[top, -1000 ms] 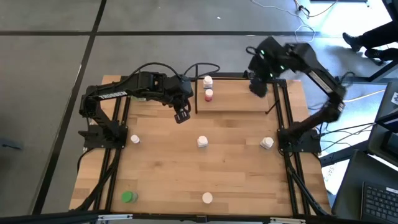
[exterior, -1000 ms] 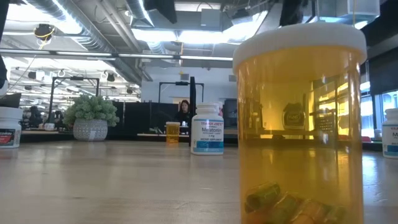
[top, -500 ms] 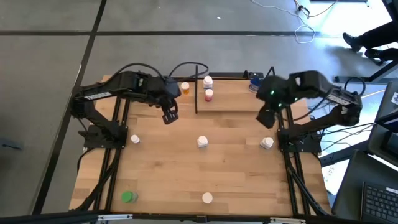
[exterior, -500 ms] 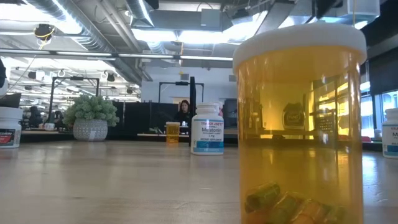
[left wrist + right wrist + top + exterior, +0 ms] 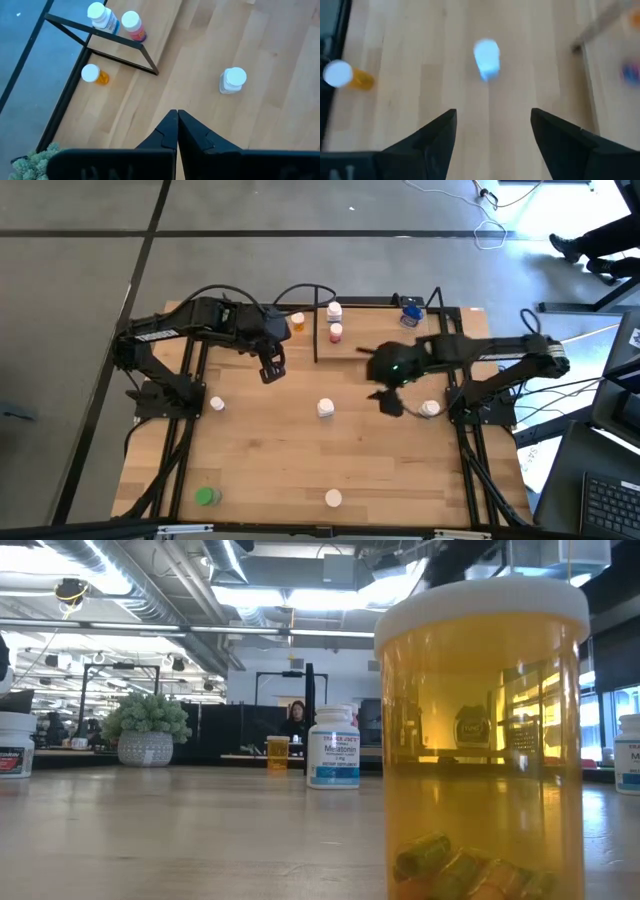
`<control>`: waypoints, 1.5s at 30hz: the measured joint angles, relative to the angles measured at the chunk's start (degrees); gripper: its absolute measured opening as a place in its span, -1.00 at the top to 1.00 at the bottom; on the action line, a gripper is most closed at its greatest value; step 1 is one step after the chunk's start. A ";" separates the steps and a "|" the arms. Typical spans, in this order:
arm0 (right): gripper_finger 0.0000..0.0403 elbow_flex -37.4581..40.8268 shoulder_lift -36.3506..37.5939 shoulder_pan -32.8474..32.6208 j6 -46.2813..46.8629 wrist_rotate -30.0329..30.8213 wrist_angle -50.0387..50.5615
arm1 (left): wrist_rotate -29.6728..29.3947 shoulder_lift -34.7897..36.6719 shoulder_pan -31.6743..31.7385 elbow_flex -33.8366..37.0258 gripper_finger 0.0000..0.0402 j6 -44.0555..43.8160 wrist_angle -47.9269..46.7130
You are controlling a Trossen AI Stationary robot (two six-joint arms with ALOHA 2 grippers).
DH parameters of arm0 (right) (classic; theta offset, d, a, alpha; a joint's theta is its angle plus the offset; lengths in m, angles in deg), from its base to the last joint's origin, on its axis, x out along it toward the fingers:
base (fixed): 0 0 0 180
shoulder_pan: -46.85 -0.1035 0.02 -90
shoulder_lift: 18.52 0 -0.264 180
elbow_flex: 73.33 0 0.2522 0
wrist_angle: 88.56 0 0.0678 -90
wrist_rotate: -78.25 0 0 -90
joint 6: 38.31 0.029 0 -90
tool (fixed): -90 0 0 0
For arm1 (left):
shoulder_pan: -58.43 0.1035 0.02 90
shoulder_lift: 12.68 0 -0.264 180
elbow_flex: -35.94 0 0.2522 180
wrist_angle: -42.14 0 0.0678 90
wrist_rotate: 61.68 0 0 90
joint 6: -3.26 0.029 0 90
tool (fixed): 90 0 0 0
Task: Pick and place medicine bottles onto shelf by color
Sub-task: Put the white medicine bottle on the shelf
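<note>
The shelf (image 5: 385, 340) carries a white-capped white bottle (image 5: 333, 311) and a pink-red bottle (image 5: 335, 332) just beside it at its left end, and a blue bottle (image 5: 409, 317) near its right end. An orange bottle (image 5: 297, 322) stands outside the shelf's left post. In the low view, a near orange vial (image 5: 481, 740) holds a few capsules at its bottom. The left gripper (image 5: 268, 369) hovers left of the shelf, fingers (image 5: 167, 131) pressed together, empty. The right gripper (image 5: 392, 402) hangs over the table centre, fingers (image 5: 436, 134) spread wide, empty, between the centre white bottle (image 5: 325, 408) and a white bottle (image 5: 429, 410) beside it.
</note>
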 joint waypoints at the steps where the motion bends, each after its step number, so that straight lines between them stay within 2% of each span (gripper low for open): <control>1: -0.27 1.22 -0.84 -0.19 -3.39 0.07 -3.10 | 0.04 0.00 -0.05 0.00 1.00 -0.01 -0.04; 6: -0.27 5.94 -5.13 -0.14 -12.89 -0.02 -14.99 | 0.03 -0.01 -0.99 0.00 1.00 -0.38 -0.12; 11: -0.27 8.21 -9.41 0.71 -14.60 -0.13 -24.21 | 0.04 -0.01 -1.65 0.00 1.00 -1.41 -0.12; 17: -0.27 8.25 -15.50 2.25 -14.86 -0.12 -29.46 | 0.04 -0.02 -1.74 0.00 1.00 -1.81 -0.11; 20: -0.27 8.25 -18.07 2.91 -14.85 -0.55 -30.22 | 0.04 -0.02 -1.74 0.00 1.00 -1.84 -0.10; 24: -0.27 8.27 -20.25 3.93 -15.23 -5.14 -31.44 | 0.04 -0.02 -1.74 0.00 1.00 -1.84 -0.10; 37: -0.27 8.23 -22.01 5.54 -14.21 -12.76 -32.85 | 0.02 -0.02 -1.74 0.00 1.00 -1.84 -0.10; 45: -0.27 8.27 -25.10 5.54 -14.32 -12.70 -34.17 | 0.02 -0.02 -1.74 0.00 1.00 -1.84 -0.10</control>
